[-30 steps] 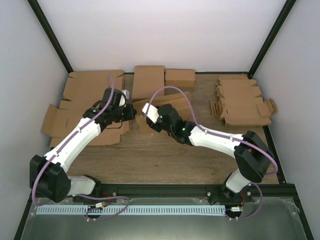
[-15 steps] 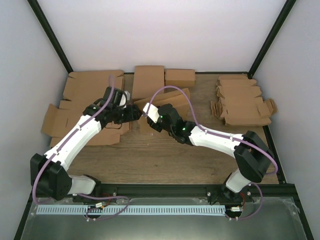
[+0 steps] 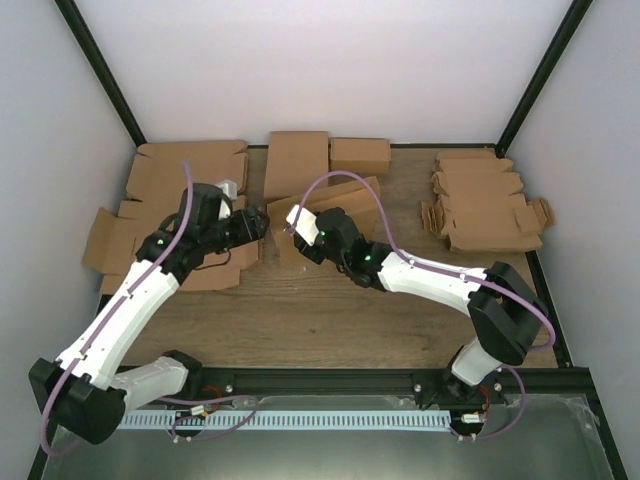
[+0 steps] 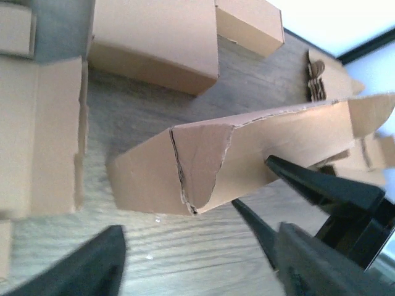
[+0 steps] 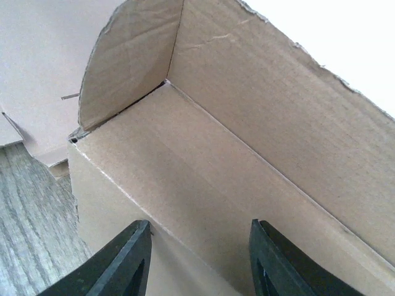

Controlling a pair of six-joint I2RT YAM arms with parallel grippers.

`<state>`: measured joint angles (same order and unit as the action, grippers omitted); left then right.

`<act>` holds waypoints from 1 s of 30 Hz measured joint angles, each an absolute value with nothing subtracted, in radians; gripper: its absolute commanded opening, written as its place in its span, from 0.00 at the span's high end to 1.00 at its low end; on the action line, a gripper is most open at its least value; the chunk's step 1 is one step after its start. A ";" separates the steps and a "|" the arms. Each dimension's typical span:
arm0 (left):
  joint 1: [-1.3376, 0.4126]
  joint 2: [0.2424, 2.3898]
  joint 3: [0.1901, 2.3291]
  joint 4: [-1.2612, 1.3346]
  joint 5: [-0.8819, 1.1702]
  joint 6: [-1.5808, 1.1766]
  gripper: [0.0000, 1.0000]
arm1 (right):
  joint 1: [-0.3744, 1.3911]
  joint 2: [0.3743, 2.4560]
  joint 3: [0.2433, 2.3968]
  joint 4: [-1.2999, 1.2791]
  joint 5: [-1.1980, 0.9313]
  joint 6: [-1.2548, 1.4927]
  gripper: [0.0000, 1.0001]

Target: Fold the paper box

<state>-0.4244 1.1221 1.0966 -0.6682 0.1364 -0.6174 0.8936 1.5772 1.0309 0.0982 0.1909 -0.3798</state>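
Note:
The paper box (image 3: 345,193) is a partly folded brown cardboard piece lying slantwise at mid-table, with a creased end flap (image 4: 203,154) turned in. My right gripper (image 3: 301,226) is part open at one long side of the box (image 5: 203,166), and its fingers (image 5: 123,259) are apart, not pressing on a wall between them. In the left wrist view those black fingers (image 4: 321,185) show against the box wall. My left gripper (image 3: 256,222) is open just left of the box's end, apart from it, and holds nothing (image 4: 185,246).
A large flat die-cut blank (image 3: 175,180) lies under and behind the left arm. Two folded boxes (image 3: 297,160) (image 3: 360,153) stand at the back. A pile of small notched blanks (image 3: 485,205) sits at the right. Walls close three sides.
My left gripper has opened, let go of the box's end and drawn back to the left. The right arm and the box have stayed put.

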 measured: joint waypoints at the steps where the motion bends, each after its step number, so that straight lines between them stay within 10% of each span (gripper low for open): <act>1: -0.424 1.110 1.083 -0.660 0.142 -0.628 0.49 | 0.894 1.577 1.031 0.098 0.190 -0.376 0.53; 19: -0.608 1.227 1.182 -0.735 -0.118 -0.733 0.51 | 0.857 1.420 1.087 -0.162 0.041 -0.160 0.35; 30: -0.609 1.326 1.227 -0.735 -0.176 -0.733 0.65 | 0.338 1.334 1.221 -0.364 -0.331 0.048 0.47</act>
